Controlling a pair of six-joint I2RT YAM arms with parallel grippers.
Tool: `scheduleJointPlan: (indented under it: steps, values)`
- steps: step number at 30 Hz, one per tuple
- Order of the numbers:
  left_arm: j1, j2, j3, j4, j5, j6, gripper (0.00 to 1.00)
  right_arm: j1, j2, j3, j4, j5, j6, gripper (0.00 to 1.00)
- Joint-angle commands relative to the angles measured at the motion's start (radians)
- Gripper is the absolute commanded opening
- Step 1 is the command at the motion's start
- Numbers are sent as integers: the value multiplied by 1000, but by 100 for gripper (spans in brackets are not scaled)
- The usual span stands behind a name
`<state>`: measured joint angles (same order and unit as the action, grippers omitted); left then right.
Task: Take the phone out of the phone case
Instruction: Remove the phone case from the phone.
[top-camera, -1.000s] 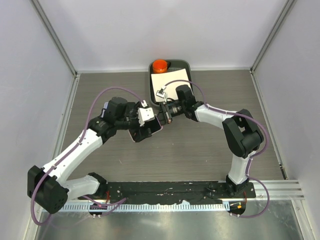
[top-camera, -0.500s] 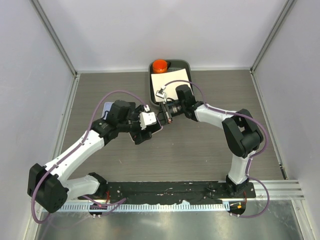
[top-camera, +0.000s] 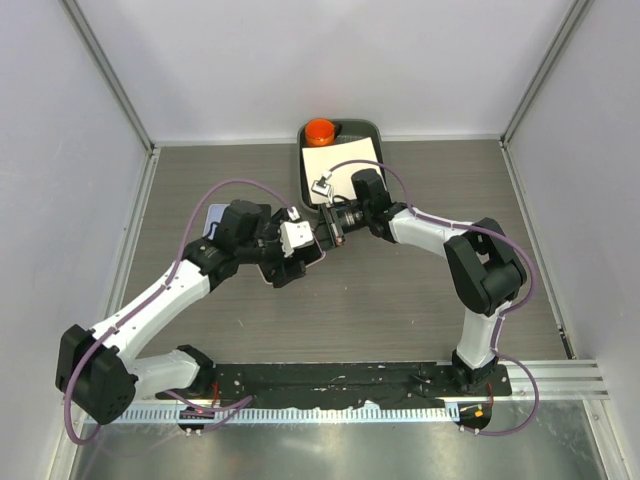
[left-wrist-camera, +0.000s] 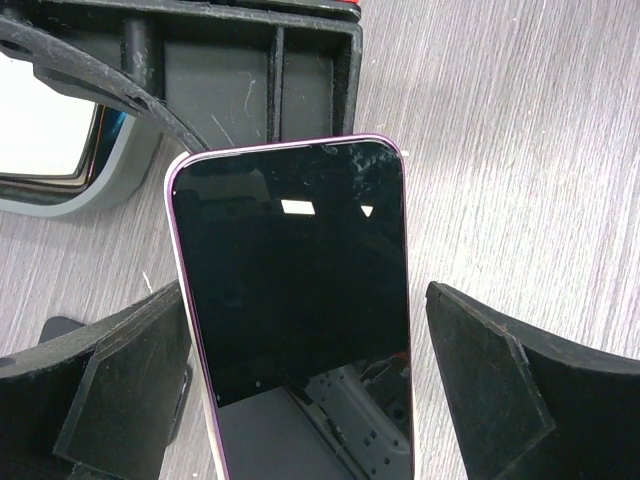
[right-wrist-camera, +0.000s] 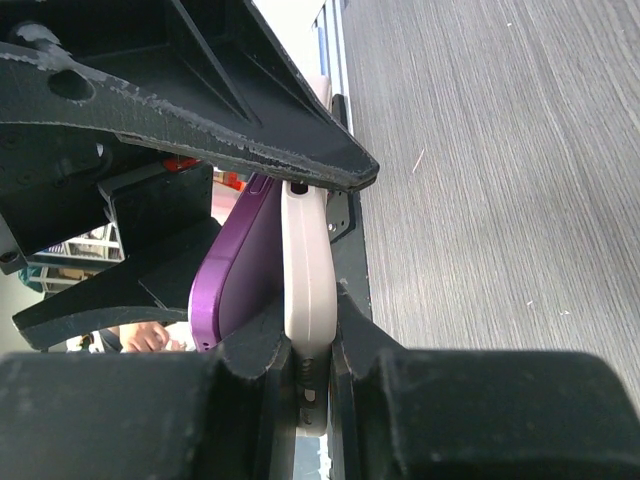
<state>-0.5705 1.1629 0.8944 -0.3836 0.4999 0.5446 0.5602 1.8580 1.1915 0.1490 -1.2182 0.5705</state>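
Observation:
The phone (left-wrist-camera: 290, 280) has a black screen and a purple rim and lies between my left gripper's (left-wrist-camera: 305, 330) open fingers. The left finger touches its edge; a narrow gap shows at the right finger (left-wrist-camera: 500, 390). In the right wrist view my right gripper (right-wrist-camera: 310, 345) is shut on the edge of the pale phone case (right-wrist-camera: 308, 270). The purple phone (right-wrist-camera: 235, 270) leans away from the case on its left side. In the top view both grippers meet at mid-table, left (top-camera: 288, 258) and right (top-camera: 322, 240).
A dark tray (top-camera: 372, 135) with a white sheet and an orange object (top-camera: 320, 131) stands at the back, just behind the right gripper. Its corner shows in the left wrist view (left-wrist-camera: 60, 195). White walls enclose the table.
My left gripper has shifted slightly at the phone. The right arm has held still on the case.

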Motion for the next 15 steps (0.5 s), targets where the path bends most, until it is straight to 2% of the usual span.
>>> scheduleJointPlan:
  steps: [1, 15]
  values:
    - [-6, 3, 18, 72, 46, -47, 100, 6, -13, 49, 58, -47, 22, 1]
    - [-6, 27, 21, 124, 32, -89, 99, 7, -5, 54, 58, -44, 28, 1]
